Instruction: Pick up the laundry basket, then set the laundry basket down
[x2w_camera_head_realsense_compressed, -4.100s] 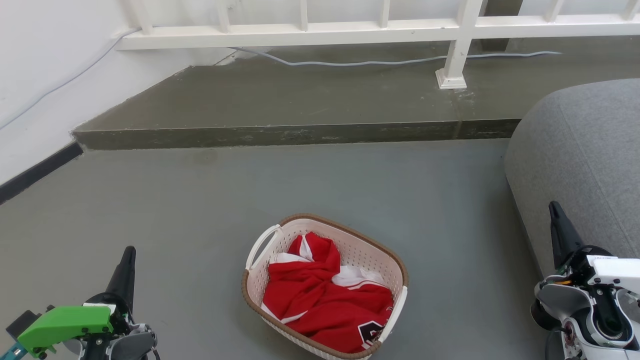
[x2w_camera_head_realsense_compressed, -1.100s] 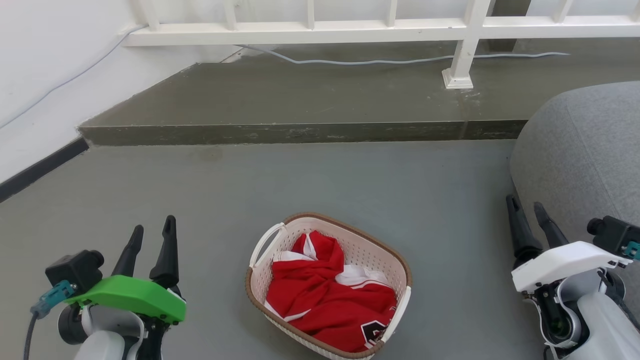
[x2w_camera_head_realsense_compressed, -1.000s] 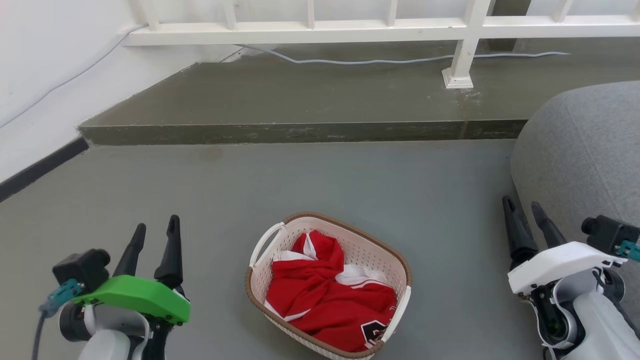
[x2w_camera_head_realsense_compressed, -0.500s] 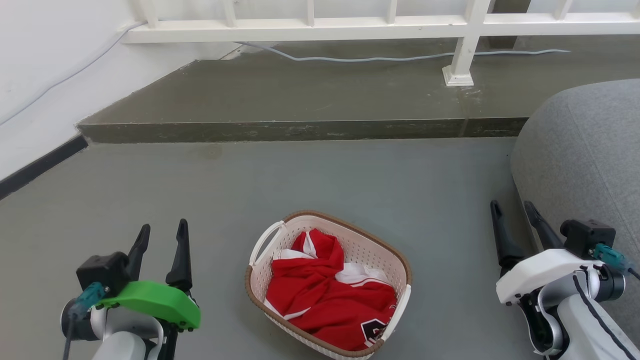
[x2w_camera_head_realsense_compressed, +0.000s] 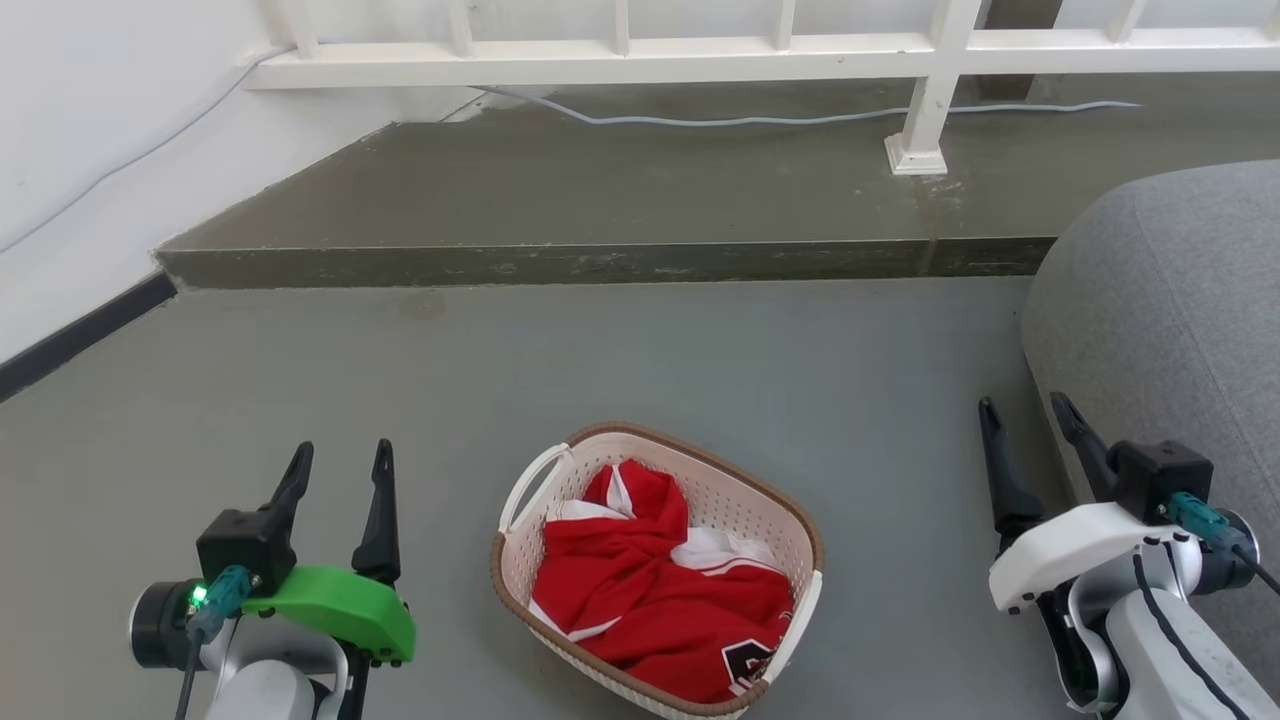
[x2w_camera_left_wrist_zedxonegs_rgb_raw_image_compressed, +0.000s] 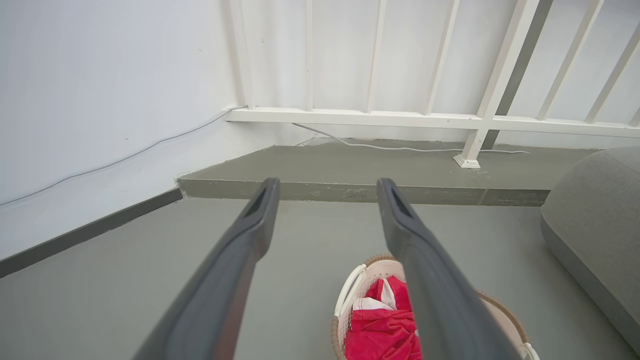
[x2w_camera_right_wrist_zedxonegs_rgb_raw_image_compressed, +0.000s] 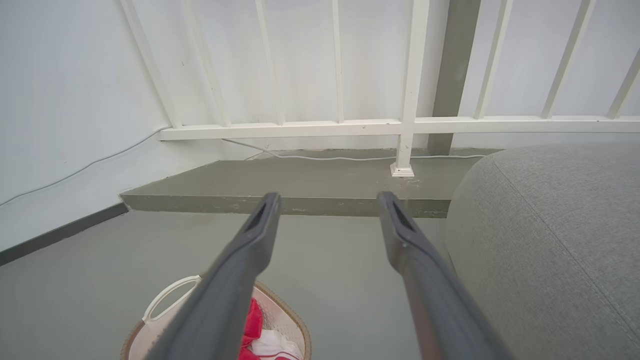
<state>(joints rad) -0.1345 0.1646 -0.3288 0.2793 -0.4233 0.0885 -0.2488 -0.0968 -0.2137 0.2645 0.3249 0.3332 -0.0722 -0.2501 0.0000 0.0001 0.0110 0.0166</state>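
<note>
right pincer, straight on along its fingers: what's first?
Probably the raised step's front face, past bare floor; depth unclear. The right pincer is open; the grey cushion lies to its side, not in line.

Smooth perforated plastic laundry basket (x2w_camera_head_realsense_compressed: 737, 503)

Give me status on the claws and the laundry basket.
Left claw open, empty. Right claw open, empty, beside grey cushion. Laundry basket on floor between them, untouched, red garment inside.
</note>
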